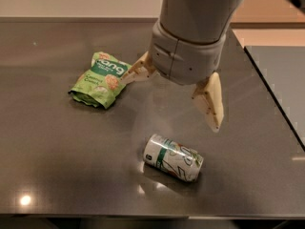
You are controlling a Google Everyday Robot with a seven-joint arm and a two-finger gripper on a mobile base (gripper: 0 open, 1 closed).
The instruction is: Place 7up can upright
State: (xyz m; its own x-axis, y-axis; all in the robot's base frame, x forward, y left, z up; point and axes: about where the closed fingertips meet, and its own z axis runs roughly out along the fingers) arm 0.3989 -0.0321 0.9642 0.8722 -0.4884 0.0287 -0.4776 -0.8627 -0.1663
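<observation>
Jaws stand wide open and hold nothing, hanging over the tabletop (57, 151) behind the can (173, 157) and clear of it. One pale finger (209, 101) points down and ends a little behind the can, towards its right end, without touching it. The other finger (135, 72) sticks out to the left, well behind the can, with its tip close to the edge of the snack bag (99, 79). The thick grey wrist (188, 46) that carries both fingers fills the upper middle of the view, directly behind the can. The can lies on its side on the dark tabletop, slanted, with its left end a bit farther from the camera than its right end. It is silver-white with green markings. The green snack bag lies flat, behind and to the left of the can and well apart from it. A small bright glint of light shows on the tabletop far to the left of the can, near the front edge.
</observation>
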